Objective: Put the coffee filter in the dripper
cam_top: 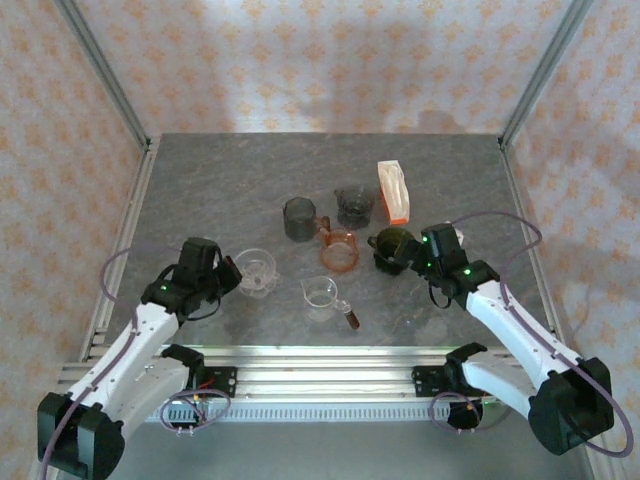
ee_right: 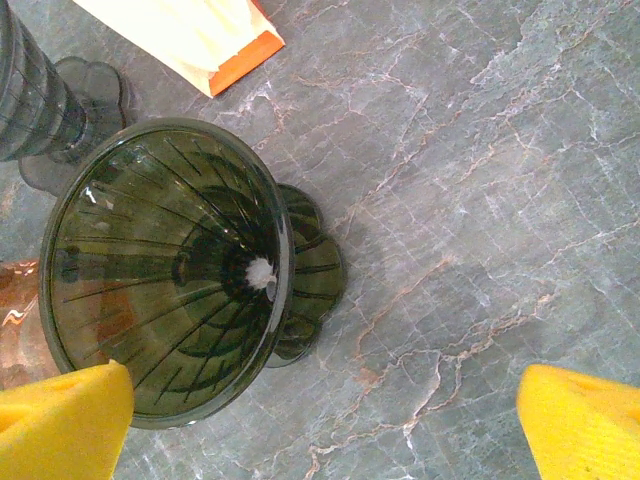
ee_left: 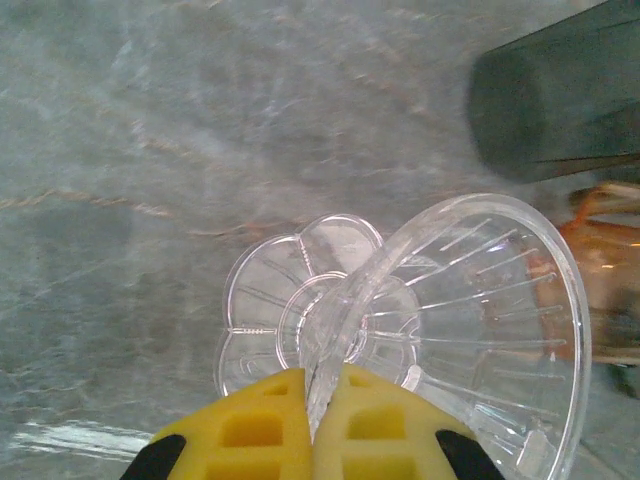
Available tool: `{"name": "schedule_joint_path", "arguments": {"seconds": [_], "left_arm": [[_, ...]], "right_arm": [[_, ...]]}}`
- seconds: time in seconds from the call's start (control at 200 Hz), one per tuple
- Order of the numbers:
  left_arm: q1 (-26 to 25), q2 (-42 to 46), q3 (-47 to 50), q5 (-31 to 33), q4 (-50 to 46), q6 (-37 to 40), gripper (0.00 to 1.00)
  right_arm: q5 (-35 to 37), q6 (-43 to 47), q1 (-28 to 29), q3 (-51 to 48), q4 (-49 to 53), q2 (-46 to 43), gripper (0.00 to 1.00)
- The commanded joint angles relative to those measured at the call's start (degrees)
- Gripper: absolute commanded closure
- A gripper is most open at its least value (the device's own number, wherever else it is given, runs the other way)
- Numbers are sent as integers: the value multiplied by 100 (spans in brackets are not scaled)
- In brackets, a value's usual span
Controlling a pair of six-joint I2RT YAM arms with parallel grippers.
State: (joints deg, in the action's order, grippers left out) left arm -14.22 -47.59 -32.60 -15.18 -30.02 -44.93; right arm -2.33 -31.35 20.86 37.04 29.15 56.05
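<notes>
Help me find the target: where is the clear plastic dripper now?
In the top view, the clear plastic dripper is left of centre on the grey table, pinched by the left gripper, with a small clear cup to its right.

We count one clear dripper (cam_top: pixel 256 270) (cam_top: pixel 320 292), two dark drippers (cam_top: pixel 298 218) (cam_top: pixel 354 207) (cam_top: pixel 390 241) and one orange dripper (cam_top: pixel 340 250). We count one filter pack (cam_top: pixel 394 190) and two grippers (cam_top: pixel 234 275) (cam_top: pixel 402 253).

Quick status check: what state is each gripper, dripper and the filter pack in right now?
left gripper: shut on the clear dripper's edge.
clear dripper: tipped, empty, pinched.
right gripper: open, holding nothing.
green dripper: on its side, empty.
filter pack: lying flat, not gripped.
</notes>
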Motion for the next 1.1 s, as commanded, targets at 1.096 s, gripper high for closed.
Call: {"name": "schedule_joint_path", "arguments": {"seconds": [1.096], "left_arm": [[-3500,-1018,-1949,905,-192,-896,100]], "right_arm": [[312,22,37,-118,74,-9,2]]}}
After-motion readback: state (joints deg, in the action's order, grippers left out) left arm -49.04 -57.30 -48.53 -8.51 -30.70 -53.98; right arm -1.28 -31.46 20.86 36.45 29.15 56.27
